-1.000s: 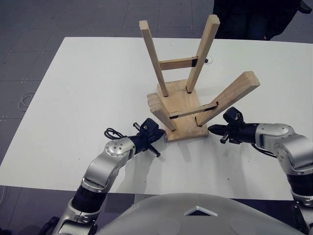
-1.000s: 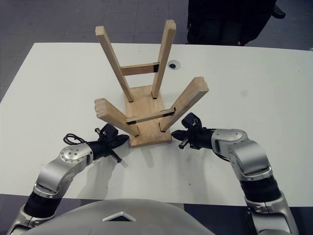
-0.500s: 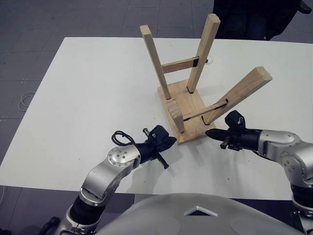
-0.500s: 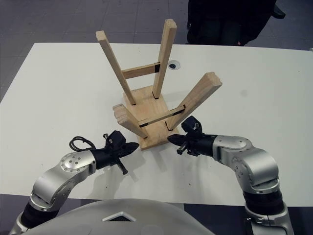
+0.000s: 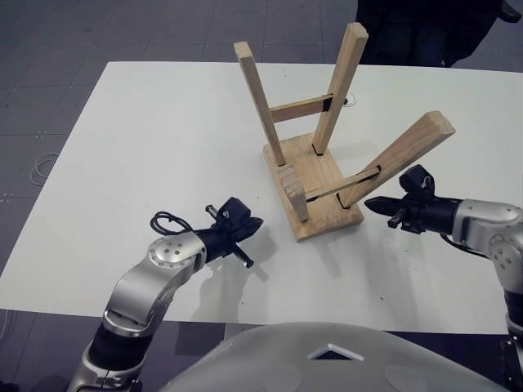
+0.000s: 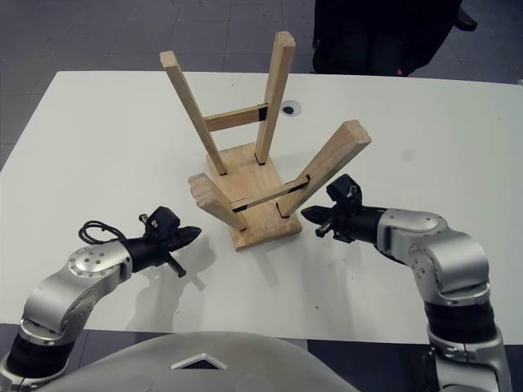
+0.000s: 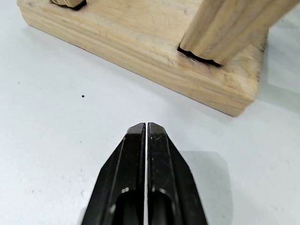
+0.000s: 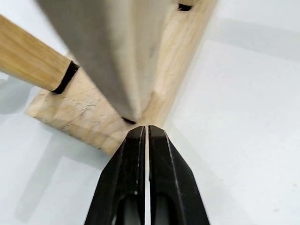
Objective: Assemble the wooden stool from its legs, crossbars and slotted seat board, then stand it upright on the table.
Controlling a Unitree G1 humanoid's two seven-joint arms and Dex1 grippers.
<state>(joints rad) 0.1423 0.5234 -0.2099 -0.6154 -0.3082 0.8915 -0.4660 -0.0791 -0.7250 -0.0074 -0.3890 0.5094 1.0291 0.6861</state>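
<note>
On the table point(image 5: 163, 122) the stool point(image 5: 310, 171) sits inverted; left jaws and right jaws flank it, both pressed together

No readable text, labels or numbers on anything in view

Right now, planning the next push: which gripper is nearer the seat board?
Right. The right gripper sits just off the seat board's right corner; the left gripper is farther off its left side.

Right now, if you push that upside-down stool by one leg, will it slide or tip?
Probably slides: the stool rests flat on its seat board. Pushed high on the splayed leg, it might tip. Solid wood, so likely stiff.
</note>
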